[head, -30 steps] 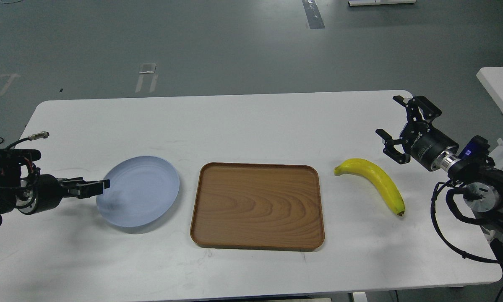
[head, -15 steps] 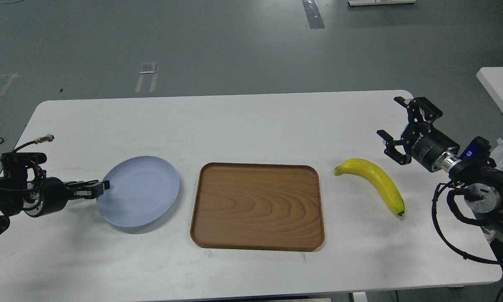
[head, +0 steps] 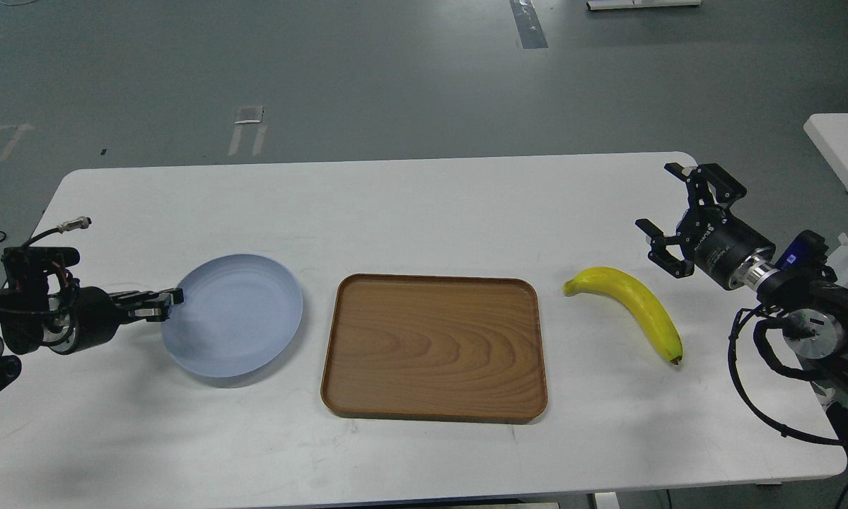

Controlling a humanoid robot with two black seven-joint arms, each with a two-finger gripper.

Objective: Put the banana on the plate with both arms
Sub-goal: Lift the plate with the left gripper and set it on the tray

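Observation:
The pale blue-grey plate [head: 236,318] is at the left of the white table, its left side raised a little. My left gripper [head: 171,302] is shut on the plate's left rim. The yellow banana [head: 636,300] lies flat on the table, to the right of the tray, with its dark tip toward me. My right gripper [head: 655,198] is open and empty, above and just behind the right of the banana, apart from it.
A rectangular brown wood-grain tray [head: 434,406] lies between the plate and the banana. The white table [head: 409,205] ends close behind my right gripper. A white object [head: 844,141] stands off the table at the far right.
My left gripper has moved slightly with the plate's left rim, and the plate has shifted away with it. The right arm and the banana have hardly moved.

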